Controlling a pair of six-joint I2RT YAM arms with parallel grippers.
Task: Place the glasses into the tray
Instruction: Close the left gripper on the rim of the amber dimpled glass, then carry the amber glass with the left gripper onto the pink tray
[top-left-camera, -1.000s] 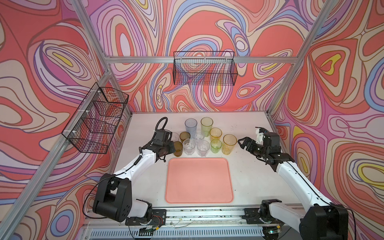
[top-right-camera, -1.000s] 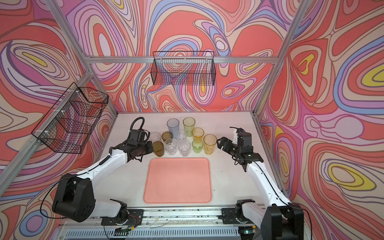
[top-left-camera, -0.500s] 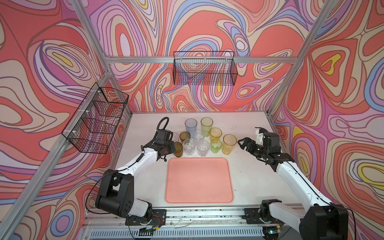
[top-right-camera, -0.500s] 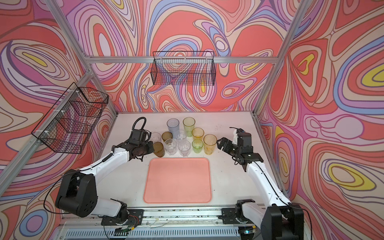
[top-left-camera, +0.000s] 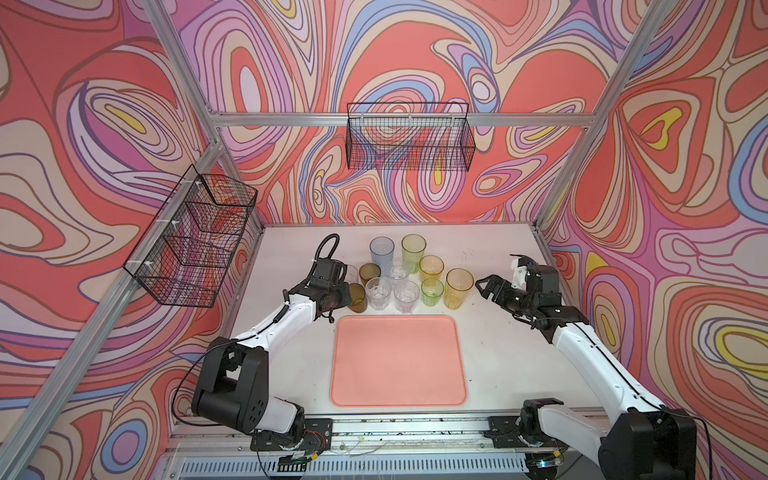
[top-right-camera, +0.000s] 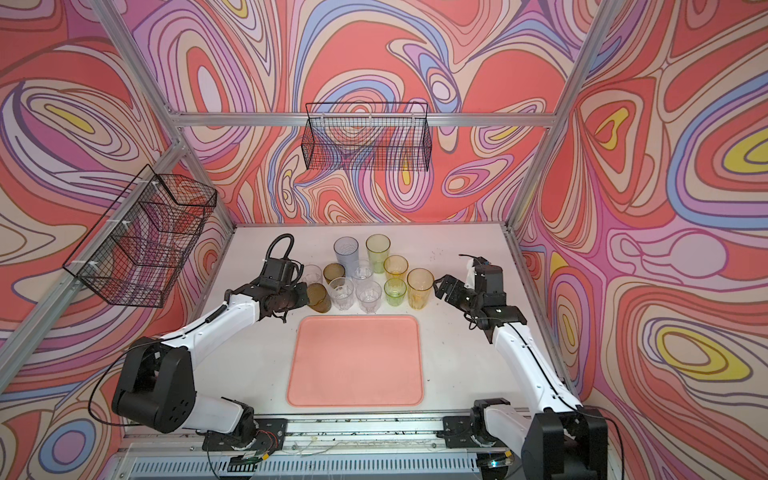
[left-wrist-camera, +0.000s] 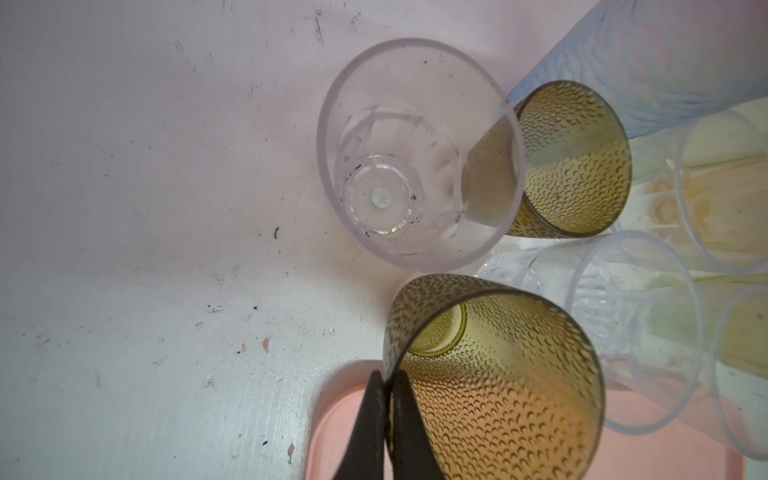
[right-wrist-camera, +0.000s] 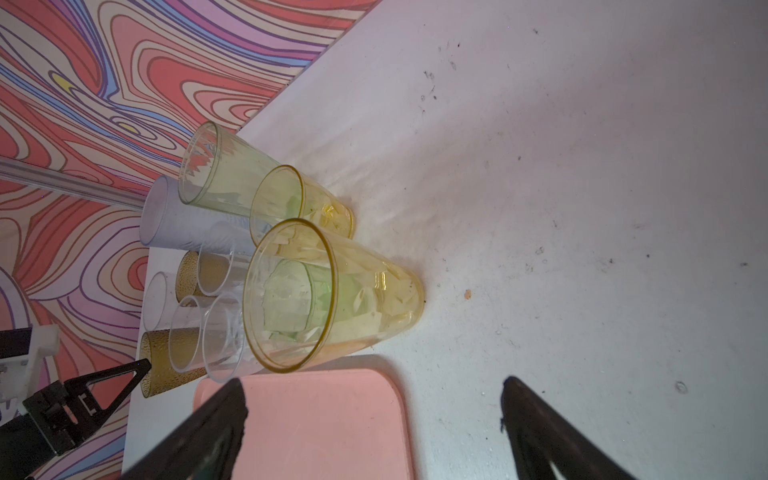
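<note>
One brown tumbler (left-wrist-camera: 498, 374) is rim-pinched in my just-closed left jaws, right jaws wide and empty; pink tray (top-left-camera: 399, 361) beside them comes next.

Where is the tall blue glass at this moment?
In both top views the tall blue glass stands at the back left of the group of glasses. The tall yellow-green glass is just right of it, and a short brown glass stands in front, slightly left.
</note>
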